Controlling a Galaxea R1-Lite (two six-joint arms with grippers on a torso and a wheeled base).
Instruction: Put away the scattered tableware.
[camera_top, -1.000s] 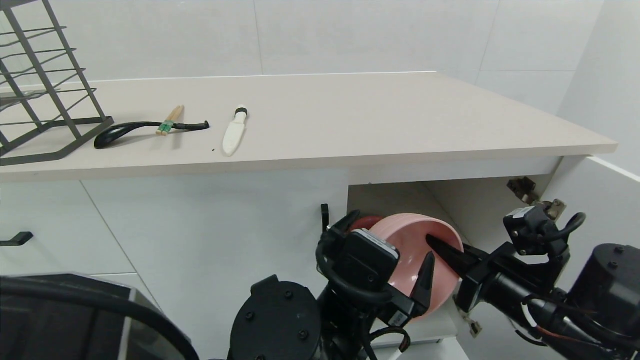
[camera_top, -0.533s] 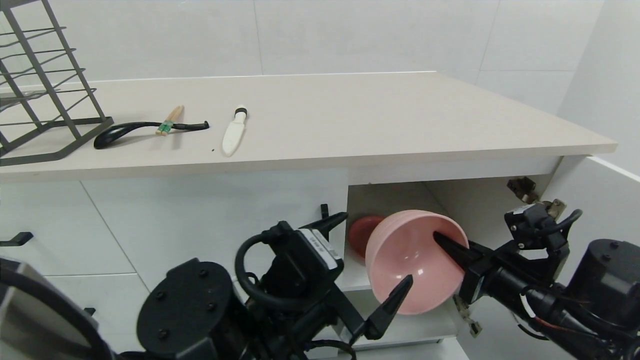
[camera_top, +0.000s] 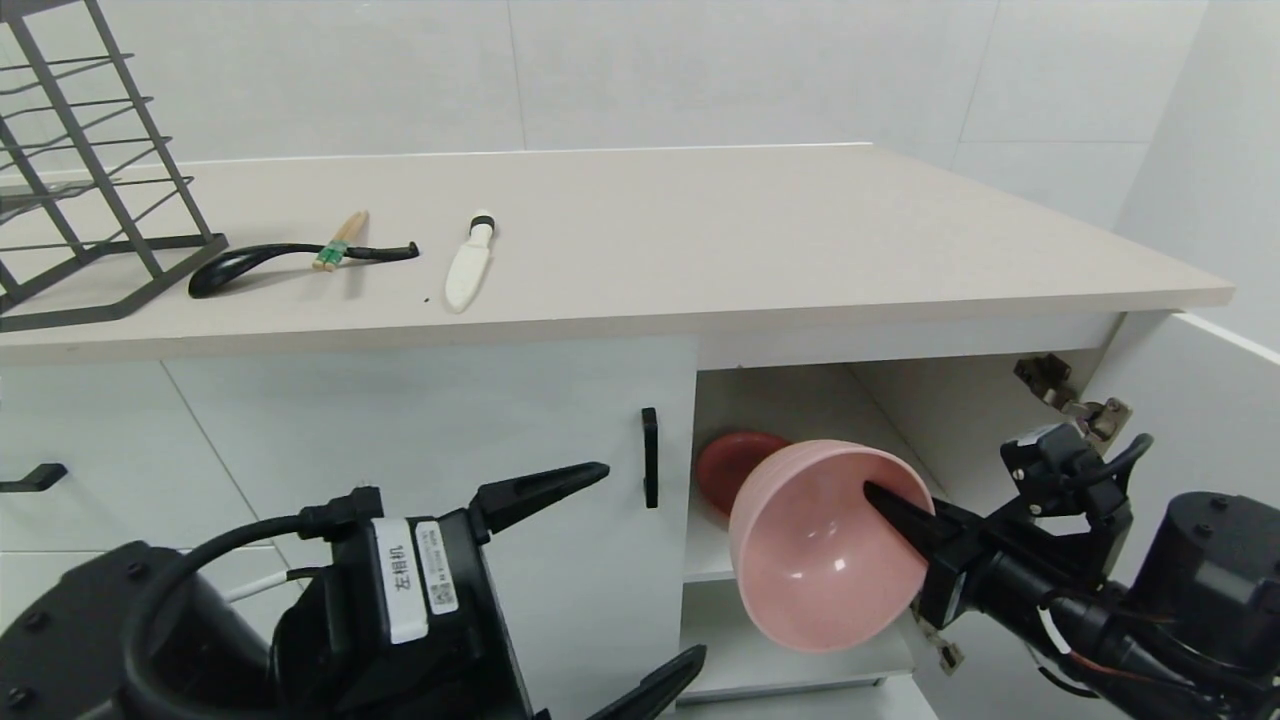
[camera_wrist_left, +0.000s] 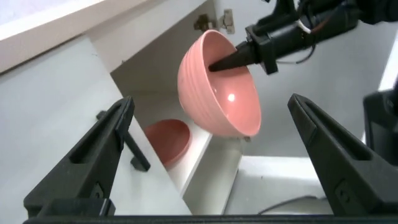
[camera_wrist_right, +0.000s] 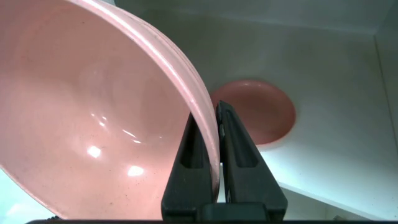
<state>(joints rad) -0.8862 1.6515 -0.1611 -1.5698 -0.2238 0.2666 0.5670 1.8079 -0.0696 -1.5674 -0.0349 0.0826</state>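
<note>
A pink bowl (camera_top: 815, 550) hangs tilted on its side in front of the open cabinet. My right gripper (camera_top: 893, 503) is shut on its rim, one finger inside and one outside (camera_wrist_right: 208, 134). A red plate (camera_top: 733, 463) lies on the cabinet shelf behind the bowl (camera_wrist_right: 93, 112). My left gripper (camera_top: 600, 585) stands open low down, to the left of the bowl and apart from it. Through its fingers I see the bowl (camera_wrist_left: 217, 87) and the plate (camera_wrist_left: 168, 140). On the counter lie a black spoon (camera_top: 250, 265), chopsticks (camera_top: 338, 240) and a white knife (camera_top: 470, 262).
A dark wire rack (camera_top: 80, 170) stands at the counter's left end. The cabinet's right door (camera_top: 1200, 390) is swung open beside my right arm. A shut door with a black handle (camera_top: 650, 470) is left of the opening. A lower shelf (camera_top: 790, 660) lies under the bowl.
My left gripper has drawn back left, away from the bowl and the cabinet opening. The bowl, in the right gripper, has sunk slightly.
</note>
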